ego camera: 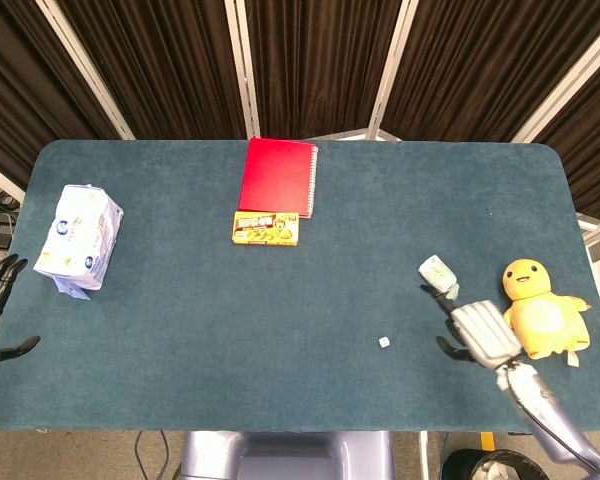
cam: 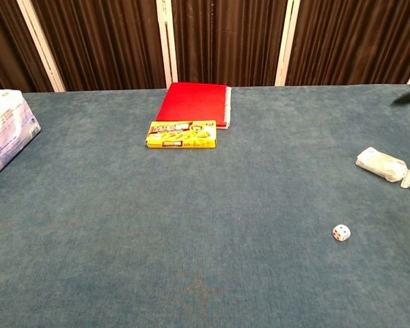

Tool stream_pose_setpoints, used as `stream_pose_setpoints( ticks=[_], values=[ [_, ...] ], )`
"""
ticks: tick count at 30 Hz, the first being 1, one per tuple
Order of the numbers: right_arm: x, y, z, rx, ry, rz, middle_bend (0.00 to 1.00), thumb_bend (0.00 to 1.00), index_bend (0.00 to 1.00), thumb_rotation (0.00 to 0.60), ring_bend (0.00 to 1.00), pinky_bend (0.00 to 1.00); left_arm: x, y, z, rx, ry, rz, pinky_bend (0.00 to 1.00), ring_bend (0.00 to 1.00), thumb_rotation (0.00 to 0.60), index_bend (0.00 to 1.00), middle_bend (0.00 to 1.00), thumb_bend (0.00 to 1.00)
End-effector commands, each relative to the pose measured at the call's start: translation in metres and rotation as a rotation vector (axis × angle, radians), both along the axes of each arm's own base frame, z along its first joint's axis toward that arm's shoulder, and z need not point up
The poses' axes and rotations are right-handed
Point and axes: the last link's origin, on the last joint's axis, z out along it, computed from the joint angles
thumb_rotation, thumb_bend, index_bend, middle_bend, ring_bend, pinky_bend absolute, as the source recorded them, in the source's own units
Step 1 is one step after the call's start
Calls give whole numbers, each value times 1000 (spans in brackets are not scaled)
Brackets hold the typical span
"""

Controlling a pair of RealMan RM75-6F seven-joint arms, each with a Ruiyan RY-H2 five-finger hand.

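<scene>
Handling note: my right hand (ego camera: 483, 333) hovers with fingers apart, empty, between the die (ego camera: 383, 342) on the counter (ego camera: 230, 330) and the plush; the die likely is light, hard, slippery—pinch opposite faces.

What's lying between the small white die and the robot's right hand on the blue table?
Nothing: in the head view only bare blue table separates the small white die from the right hand.

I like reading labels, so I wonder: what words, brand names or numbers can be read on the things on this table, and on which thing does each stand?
None can be read.
yellow box: printing too blurred.
white pack: blue print too small.
die: only coloured pips.
red notebook: plain cover.
</scene>
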Motion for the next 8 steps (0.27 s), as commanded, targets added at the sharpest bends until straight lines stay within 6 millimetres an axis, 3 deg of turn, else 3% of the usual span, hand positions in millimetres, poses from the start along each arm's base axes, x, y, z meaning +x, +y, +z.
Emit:
stream_pose_setpoints(
  ticks=[1, 2, 4, 5, 8],
  values=[
    [-5, 21, 37, -168, -80, 30, 561, 266, 90, 600, 470, 501, -1, 0, 0, 3, -4, -2, 0, 0, 600, 0, 0, 0],
    [-7, 26, 42, -206, -91, 31, 416, 186, 85, 600, 313, 327, -1, 0, 0, 2, -6, -2, 0, 0, 600, 0, 0, 0],
    [-12, 35, 46, -242, -100, 22, 174, 56, 46, 600, 83, 90, -1, 0, -1, 0, -6, -4, 0, 0, 600, 0, 0, 0],
    [-16, 42, 47, -254, -92, 15, 73, 11, 19, 600, 18, 22, -1, -1, -2, -4, -4, -9, 0, 0, 600, 0, 0, 0],
    [-25, 54, 48, -294, -53, -2, 0, 0, 0, 600, 0, 0, 1, -3, -3, -8, -4, -24, 0, 0, 600, 0, 0, 0]
  ],
)
